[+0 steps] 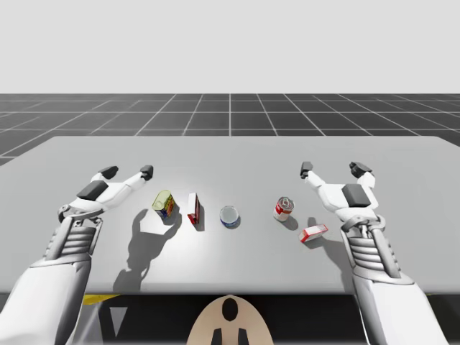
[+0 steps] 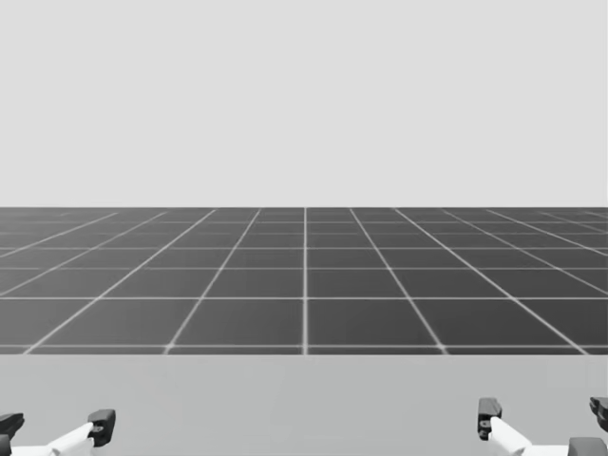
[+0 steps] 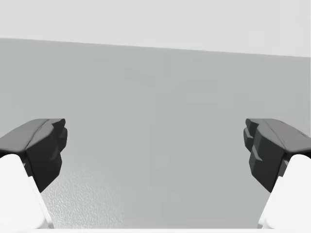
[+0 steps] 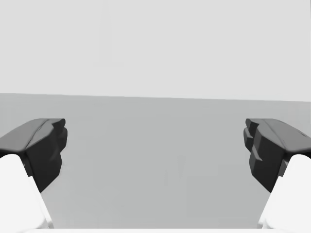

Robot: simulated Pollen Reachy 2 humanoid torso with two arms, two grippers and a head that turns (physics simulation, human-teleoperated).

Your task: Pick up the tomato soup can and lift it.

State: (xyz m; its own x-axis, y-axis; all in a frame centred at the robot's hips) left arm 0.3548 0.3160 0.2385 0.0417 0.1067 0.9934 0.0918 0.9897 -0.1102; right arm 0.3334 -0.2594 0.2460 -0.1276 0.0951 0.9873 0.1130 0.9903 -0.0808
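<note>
1. The red and white can (image 1: 284, 208) sits on the table (image 1: 402, 154), right of centre, untouched.
2. My right gripper (image 1: 332, 169) hovers near it, fingers spread and empty; my left gripper (image 1: 127, 172) is likewise released, well apart.
3. The reach is not yet begun; next, I judge, my right fingers must straddle the can.

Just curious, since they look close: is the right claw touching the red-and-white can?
Apart. The high view shows bare table between the right gripper and the red-and-white can.
</note>
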